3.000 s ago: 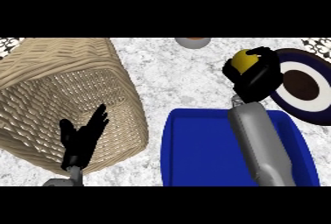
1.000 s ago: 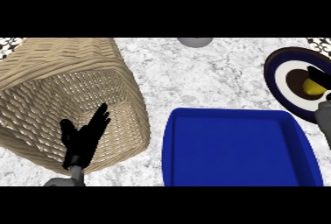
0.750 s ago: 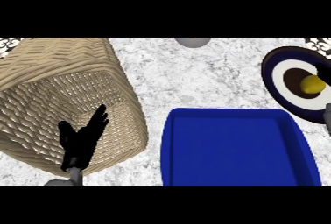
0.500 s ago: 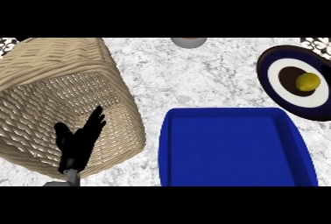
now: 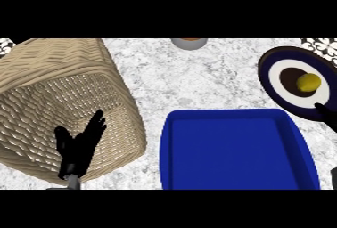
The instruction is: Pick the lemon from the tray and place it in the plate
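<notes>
Head view: left hand (image 5: pixel 77 144), fingers straight and relaxed, resting near-left over wicker basket (image 5: pixel 59 89); right hand (image 5: pixel 325 110), only a dark tip at the right edge, finger state impossible to tell. Lemon (image 5: pixel 308 82) sits at centre of plate (image 5: pixel 276 67), far right, beyond blue tray (image 5: pixel 230 151). Lemon likely light, stiff, rounded, prone to rolling; best held across its middle.

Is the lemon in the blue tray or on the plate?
On the plate. The lemon sits in the middle of the plate; the blue tray holds nothing.

Single head view, steeply down on the counter (image 5: pixel 197 75), forearms' side nearest.
</notes>
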